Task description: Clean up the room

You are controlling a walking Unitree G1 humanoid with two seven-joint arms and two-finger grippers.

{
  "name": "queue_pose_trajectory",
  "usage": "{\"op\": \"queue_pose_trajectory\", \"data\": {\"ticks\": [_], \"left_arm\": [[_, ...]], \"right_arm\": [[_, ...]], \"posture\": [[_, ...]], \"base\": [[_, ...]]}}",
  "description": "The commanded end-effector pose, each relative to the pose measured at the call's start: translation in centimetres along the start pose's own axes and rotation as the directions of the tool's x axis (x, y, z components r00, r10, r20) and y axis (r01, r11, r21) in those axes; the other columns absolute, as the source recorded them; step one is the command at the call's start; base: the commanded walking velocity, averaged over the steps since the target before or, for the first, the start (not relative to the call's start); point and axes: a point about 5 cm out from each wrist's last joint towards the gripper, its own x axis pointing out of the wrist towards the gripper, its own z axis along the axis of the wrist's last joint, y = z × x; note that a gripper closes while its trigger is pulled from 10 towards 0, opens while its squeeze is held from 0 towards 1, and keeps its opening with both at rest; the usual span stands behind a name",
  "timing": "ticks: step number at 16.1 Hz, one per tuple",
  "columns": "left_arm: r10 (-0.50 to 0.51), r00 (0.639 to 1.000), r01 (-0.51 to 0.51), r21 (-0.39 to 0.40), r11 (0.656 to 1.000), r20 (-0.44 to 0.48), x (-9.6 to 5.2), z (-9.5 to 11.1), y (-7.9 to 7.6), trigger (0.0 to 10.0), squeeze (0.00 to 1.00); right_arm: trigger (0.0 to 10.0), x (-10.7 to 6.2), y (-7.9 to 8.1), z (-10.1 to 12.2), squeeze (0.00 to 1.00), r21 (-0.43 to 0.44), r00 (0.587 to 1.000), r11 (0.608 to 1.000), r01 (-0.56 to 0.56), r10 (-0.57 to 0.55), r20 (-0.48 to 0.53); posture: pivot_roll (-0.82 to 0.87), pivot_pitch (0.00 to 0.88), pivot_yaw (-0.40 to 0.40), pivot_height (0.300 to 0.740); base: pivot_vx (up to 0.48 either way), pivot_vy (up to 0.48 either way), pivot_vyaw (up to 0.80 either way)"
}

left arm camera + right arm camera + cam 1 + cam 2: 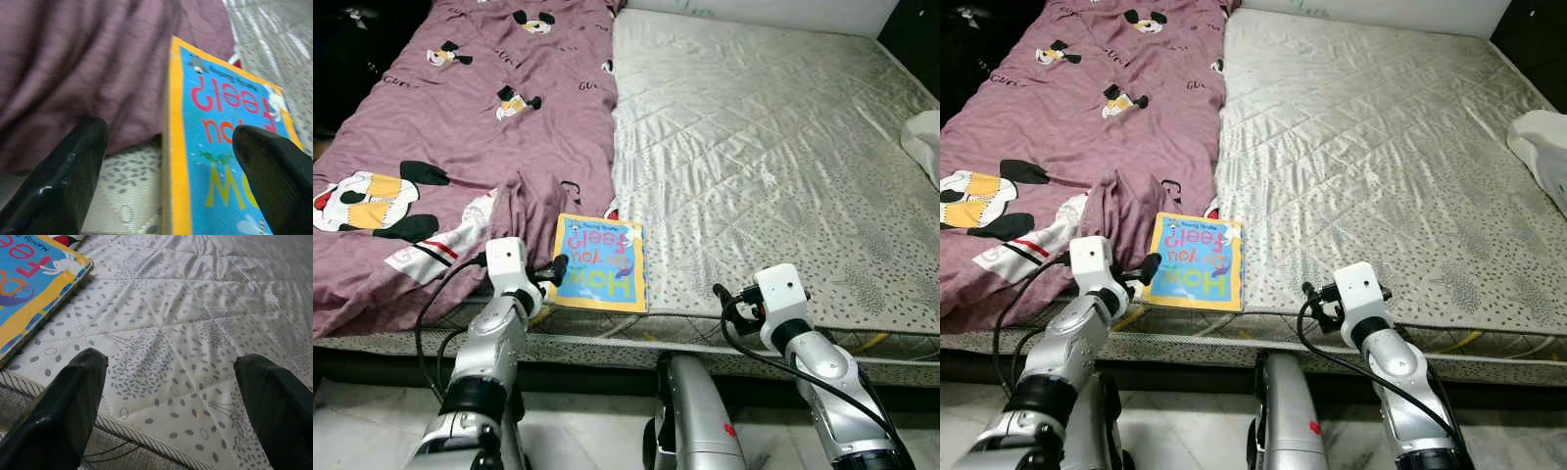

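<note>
mattress bare | purple duvet left | book at edge | both end effectors spread

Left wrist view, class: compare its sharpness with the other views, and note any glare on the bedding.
Left wrist view: the book and purple blanket are soft and blurred, the left hand open around the book's edge. Right wrist view: the mattress print is crisp. Eye views: the mattress's quilted satin shines in bright patches under the room light.
</note>
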Motion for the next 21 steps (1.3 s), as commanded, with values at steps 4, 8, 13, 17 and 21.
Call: {"op": "queue_pose_trajectory", "data": {"ticks": [4,8,13,17,21], "left_arm": [[-0.019,0.994,0.016,-0.030,0.999,-0.112,0.4,-2.0,-0.6,10.0,0.00],[-0.091,0.978,0.073,-0.099,0.992,-0.187,0.6,-3.2,-1.5,10.0,0.00],[-0.202,0.949,0.155,-0.198,0.968,-0.241,0.9,-3.3,-2.3,10.0,0.00],[-0.308,0.908,0.234,-0.265,0.935,-0.284,0.9,-3.8,-3.2,2.1,0.00],[-0.350,0.894,0.231,-0.382,0.895,-0.278,0.6,-4.4,-3.5,0.0,0.00]], "right_arm": [[10.0,-1.1,-1.4,1.8,0.00,0.011,0.999,1.000,0.023,-0.023,0.036],[10.0,-5.1,-1.2,1.0,0.00,-0.018,0.998,0.998,-0.056,0.056,-0.016],[10.0,-5.4,-2.1,2.1,0.00,-0.040,1.000,0.999,-0.001,0.000,-0.016],[10.0,-5.2,-1.1,2.7,0.00,-0.010,0.998,0.998,-0.058,0.058,0.009],[10.0,-4.9,-1.4,2.9,0.00,-0.013,0.999,0.999,-0.048,0.048,0.010]], "posture": [[-0.19,0.114,-0.114,0.521],[-0.23,0.113,-0.133,0.521],[-0.26,0.109,-0.130,0.521],[-0.26,0.110,-0.129,0.521],[-0.26,0.110,-0.124,0.521]], "base": [[0.000,0.000,0.00],[0.000,0.000,0.00],[0.000,0.000,0.00],[0.000,0.000,0.00],[0.000,0.000,0.00]]}}
